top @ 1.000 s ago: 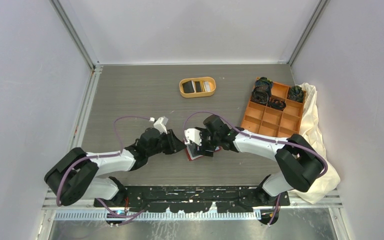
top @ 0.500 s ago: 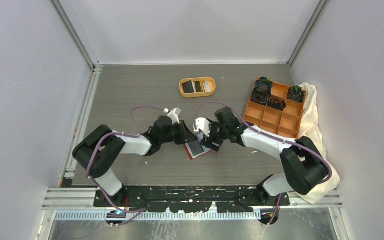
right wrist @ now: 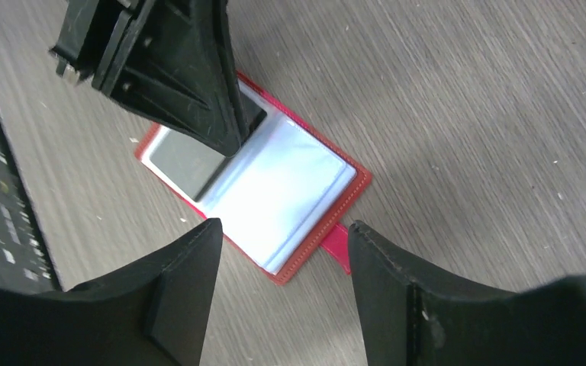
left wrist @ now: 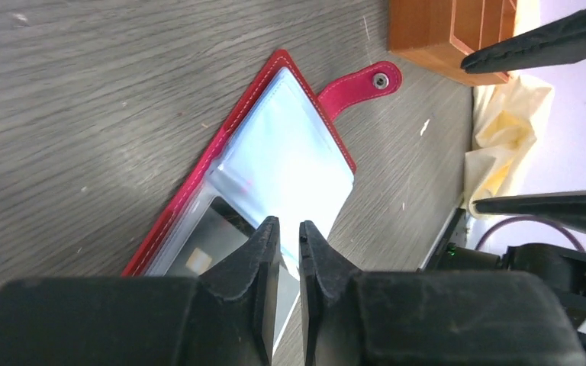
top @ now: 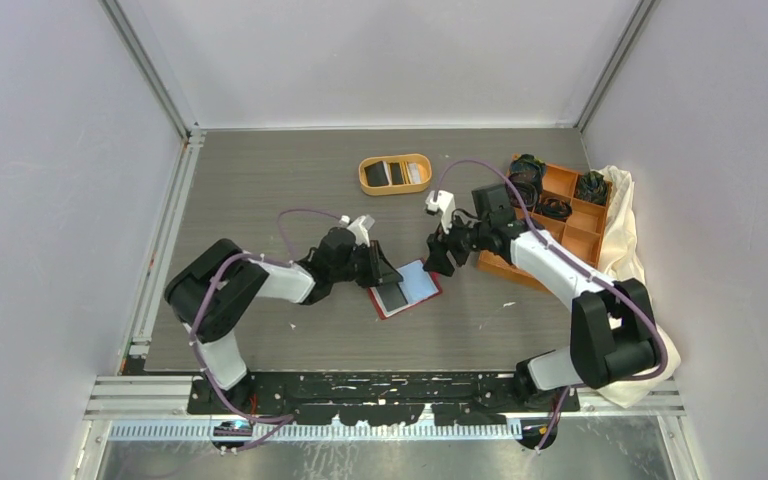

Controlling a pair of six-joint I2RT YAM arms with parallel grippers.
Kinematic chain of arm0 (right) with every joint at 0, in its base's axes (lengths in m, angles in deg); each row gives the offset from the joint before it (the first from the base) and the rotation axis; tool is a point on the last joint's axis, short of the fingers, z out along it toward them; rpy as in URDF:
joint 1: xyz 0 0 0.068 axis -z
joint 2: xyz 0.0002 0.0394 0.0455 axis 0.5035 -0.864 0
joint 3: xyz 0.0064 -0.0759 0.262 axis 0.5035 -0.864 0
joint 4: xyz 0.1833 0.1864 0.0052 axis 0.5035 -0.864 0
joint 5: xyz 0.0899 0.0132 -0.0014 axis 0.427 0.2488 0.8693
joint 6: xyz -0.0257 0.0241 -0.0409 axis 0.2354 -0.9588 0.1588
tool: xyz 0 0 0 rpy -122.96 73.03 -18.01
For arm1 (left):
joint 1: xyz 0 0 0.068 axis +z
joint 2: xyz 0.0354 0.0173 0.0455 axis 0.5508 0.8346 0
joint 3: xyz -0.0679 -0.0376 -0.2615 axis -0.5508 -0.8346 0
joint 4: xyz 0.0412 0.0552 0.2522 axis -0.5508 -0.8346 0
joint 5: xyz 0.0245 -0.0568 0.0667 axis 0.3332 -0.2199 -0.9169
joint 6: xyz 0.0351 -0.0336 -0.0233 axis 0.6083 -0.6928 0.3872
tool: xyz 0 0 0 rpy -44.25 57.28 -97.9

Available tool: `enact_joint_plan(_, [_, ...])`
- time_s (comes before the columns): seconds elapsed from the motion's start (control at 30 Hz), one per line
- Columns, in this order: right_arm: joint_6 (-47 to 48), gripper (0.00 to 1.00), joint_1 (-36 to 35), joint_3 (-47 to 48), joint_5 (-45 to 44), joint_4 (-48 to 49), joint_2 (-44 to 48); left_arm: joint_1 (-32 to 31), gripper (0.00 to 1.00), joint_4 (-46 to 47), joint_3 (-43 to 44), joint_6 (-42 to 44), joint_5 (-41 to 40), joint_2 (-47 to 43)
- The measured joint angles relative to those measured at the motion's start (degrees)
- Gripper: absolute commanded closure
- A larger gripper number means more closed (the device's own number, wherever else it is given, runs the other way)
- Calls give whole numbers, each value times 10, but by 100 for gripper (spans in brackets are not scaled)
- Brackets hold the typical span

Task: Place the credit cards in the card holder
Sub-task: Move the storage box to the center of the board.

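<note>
Change: over the last second the right arm has drawn back from the card holder toward the orange box. The card holder now lies uncovered, and the left gripper has stayed at its left end.
Table: grey wood-grain, walled on the left, far and right sides, with wide bare stretches at left and far left.
Cloth: cream, bunched along the right edge.
Orange box: square compartments, at the right edge, touching the cloth.
Orange oval tray: far centre, well apart from the card holder, holding black and whitish credit cards.
Card holder: red, open flat near the centre with the pale lining up. There is bare table on its near and right sides, and the clasp tab points toward the box.
Right gripper: fingers spread wide, empty, hovering apart from the card holder on its right.
Left gripper: fingers almost together with only a slit between, tips at the holder's left half. It is unclear whether they pinch or only press.
Dark card: in the left clear sleeve, under those tips.
</note>
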Motion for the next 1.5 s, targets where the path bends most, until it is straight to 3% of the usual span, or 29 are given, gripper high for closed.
enact_joint_plan(0.1, [-35,31,12,28,18,-19,-10,0,77,-64,-4,44,-37,-52])
enact_joint_plan(0.17, [-51,23,15,50,11,-33,-13,0,61,-111,-5,87,-70,-115])
enact_joint_plan(0.23, [-57,3,16,69,-11,-41,-9,0,44,-148,-5,134,-104,-184])
enact_joint_plan(0.27, [-59,1,16,75,-25,-42,-6,3,36,-170,-2,159,-122,-224])
enact_joint_plan(0.37, [-76,1,16,88,-88,-30,14,20,27,-220,22,212,-151,-296])
enact_joint_plan(0.53, [-141,7,23,155,-134,-11,-6,126,26,-294,94,232,-112,-321])
enact_joint_plan(0.67, [-203,21,28,310,-103,-26,-118,224,27,-338,167,198,-15,-287])
enact_joint_plan(0.8, [-278,25,28,476,-70,-68,-261,279,28,-380,236,172,54,-252])
enact_joint_plan(0.93, [-330,25,28,601,-76,-119,-388,288,30,-448,292,197,72,-230])
enact_joint_plan(1.1, [-382,24,28,686,-105,-167,-487,287,31,-509,292,237,51,-229])
enact_joint_plan(1.37, [-416,41,28,813,-148,-182,-610,287,31,-551,292,277,25,-229])
enact_joint_plan(1.5, [-419,50,28,827,-160,-186,-634,287,31,-556,292,282,24,-229])
